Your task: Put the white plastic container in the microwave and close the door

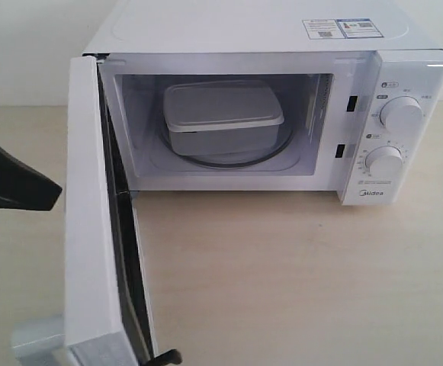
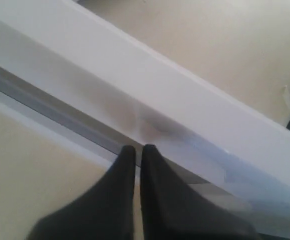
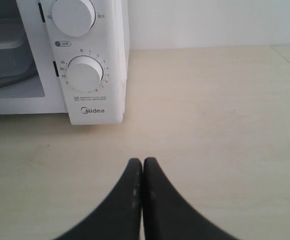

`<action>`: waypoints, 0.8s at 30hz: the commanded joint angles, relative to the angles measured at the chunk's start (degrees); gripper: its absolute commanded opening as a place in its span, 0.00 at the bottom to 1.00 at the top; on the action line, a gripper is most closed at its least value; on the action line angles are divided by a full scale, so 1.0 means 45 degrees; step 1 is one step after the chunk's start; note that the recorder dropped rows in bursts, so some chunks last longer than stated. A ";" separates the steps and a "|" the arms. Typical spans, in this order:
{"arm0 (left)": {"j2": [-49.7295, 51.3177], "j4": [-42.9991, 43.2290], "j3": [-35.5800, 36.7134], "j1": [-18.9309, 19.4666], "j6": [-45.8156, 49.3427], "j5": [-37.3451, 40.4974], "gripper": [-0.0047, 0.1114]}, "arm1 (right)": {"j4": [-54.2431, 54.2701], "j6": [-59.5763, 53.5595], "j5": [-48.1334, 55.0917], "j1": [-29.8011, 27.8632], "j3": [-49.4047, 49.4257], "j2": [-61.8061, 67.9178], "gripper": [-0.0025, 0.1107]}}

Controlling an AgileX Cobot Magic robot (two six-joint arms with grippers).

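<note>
container: The container (image 1: 221, 114) sits inside the cavity on the glass tray (image 1: 280, 149) with its lid on. I only get the whole box in the exterior view. The right wrist view catches just the right part of it in the cavity.
microwave: The microwave (image 1: 259, 30) stands on the counter (image 1: 297, 267), with stickers (image 1: 339, 28) on top that show in the exterior view only.
door: The door (image 1: 84, 213) is swung wide open, its edge facing the exterior camera.
left gripper: In the exterior view the left gripper (image 1: 23, 187) is a dark shape just beside the door's outer face. The left wrist view shows the jaws clenched together with nothing between them. The tips are right at the door surface, and I cannot tell if they touch.
right gripper: I see the right gripper (image 3: 143, 161) in its own wrist view only. The jaws are pressed together and empty, low over bare counter, apart from the microwave's front corner.
dials: Both dials (image 3: 85, 73) and the Midea logo (image 3: 92, 110) read sharpest from the right wrist.
</note>
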 commanded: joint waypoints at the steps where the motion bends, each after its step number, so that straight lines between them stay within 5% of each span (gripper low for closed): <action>1: 0.0394 -0.0013 0.0076 -0.1060 -0.0195 -0.0827 0.08 | -0.0015 0.0002 -0.0249 -0.0098 0.0001 -0.0069 0.02; 14: 0.2136 -0.1625 -0.0149 -0.4040 0.0426 -0.5632 0.08 | -0.0015 0.0002 -0.0389 -0.0098 0.0001 -0.0069 0.02; 24: 0.2600 -0.1574 -0.1207 -0.4515 0.0537 -0.5990 0.08 | -0.0015 0.0002 -0.0389 -0.0098 0.0001 -0.0069 0.02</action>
